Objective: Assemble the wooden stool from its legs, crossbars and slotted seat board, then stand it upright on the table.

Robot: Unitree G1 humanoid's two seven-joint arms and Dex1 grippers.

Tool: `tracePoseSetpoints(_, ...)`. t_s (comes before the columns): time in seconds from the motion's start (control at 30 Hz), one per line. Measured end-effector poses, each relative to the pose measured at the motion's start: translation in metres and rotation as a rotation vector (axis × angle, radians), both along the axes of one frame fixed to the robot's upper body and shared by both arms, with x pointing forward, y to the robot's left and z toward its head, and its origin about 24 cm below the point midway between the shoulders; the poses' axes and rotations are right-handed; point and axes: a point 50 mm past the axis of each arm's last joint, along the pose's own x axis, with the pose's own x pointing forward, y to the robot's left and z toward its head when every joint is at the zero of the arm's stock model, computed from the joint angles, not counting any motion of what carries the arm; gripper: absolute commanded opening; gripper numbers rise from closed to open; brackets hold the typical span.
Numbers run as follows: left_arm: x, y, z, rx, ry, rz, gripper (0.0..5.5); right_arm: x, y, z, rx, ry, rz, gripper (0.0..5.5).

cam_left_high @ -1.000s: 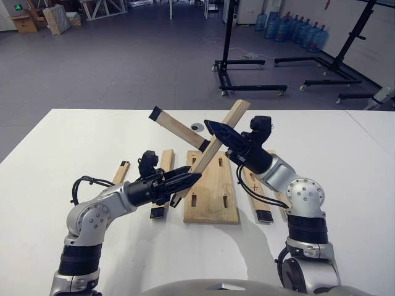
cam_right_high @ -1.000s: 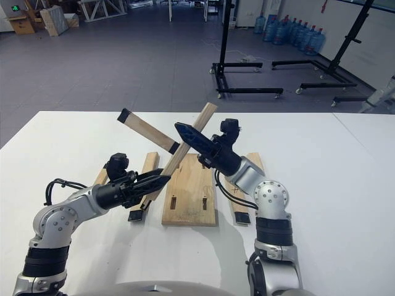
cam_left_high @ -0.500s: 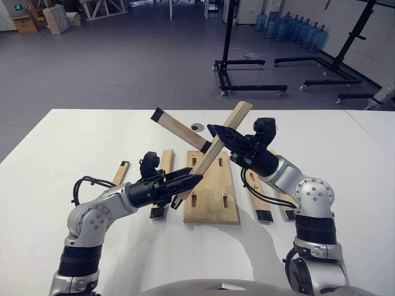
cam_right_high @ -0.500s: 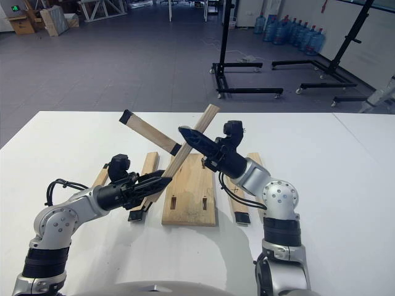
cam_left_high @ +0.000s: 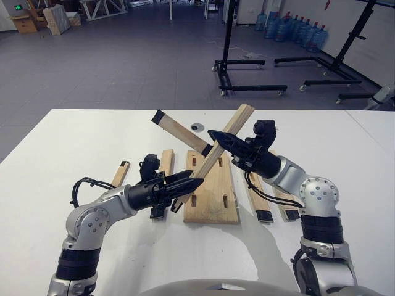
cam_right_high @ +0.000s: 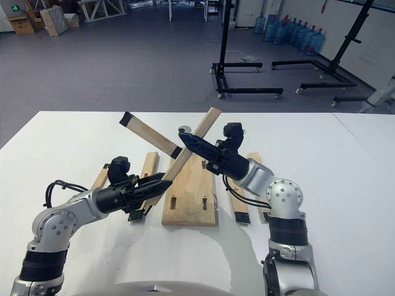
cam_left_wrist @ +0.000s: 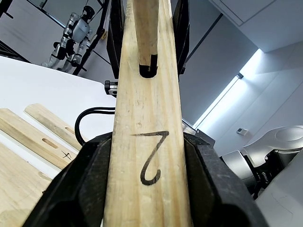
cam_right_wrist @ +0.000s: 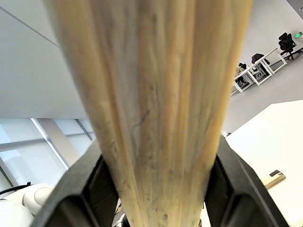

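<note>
Left eye view: left gripper (cam_left_high: 190,182) grips a long pale wooden leg (cam_left_high: 236,122); right gripper (cam_left_high: 216,136) grips the same leg higher up.

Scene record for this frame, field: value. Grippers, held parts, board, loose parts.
left gripper: shut on the slotted piece, which tilts up toward the right
right gripper: shut on the same slotted piece, near its upper right end
joint: the held piece and a black-tipped piece cross above the seat board; one end meets the slot
seat board: flat on the table
loose pieces: two each side of the board, flat
</note>
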Motion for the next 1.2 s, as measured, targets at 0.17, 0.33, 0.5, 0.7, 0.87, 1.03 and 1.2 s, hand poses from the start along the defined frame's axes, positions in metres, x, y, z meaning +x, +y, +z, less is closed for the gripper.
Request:
tracePoseSetpoints(0.17, -0.001, 0.000, -0.001, -0.027, 0.019, 0.006, 2.98, -0.003, 0.000, 0.003, -0.038, -0.057, 0.015, 2.07)
tracePoseSetpoints(0.33, 0.006, 0.006, -0.010, -0.020, 0.065, 0.075, 3.65, 0.007, -0.009, 0.012, -0.092, -0.175, -0.122, 2.07)
tracePoseSetpoints(0.5, 0.005, 0.015, -0.024, 0.005, 0.105, 0.132, 4.42, 0.028, -0.041, 0.029, -0.261, -0.395, -0.257, 2.07)
tracePoseSetpoints(0.7, 0.005, 0.010, -0.037, 0.031, 0.132, 0.154, 4.65, 0.078, -0.070, 0.006, -0.646, -0.682, -0.464, 2.07)
tracePoseSetpoints(0.87, 0.005, 0.006, -0.045, 0.072, 0.139, 0.152, 4.65, 0.092, -0.060, 0.008, -0.666, -0.910, -0.388, 2.07)
tracePoseSetpoints(1.03, 0.005, 0.003, -0.046, 0.090, 0.137, 0.143, 4.65, 0.086, -0.053, -0.010, -0.626, -0.937, -0.210, 2.07)
tracePoseSetpoints(1.2, 0.005, 0.004, -0.046, 0.092, 0.133, 0.150, 4.65, 0.082, -0.056, -0.019, -0.623, -0.935, -0.129, 2.07)
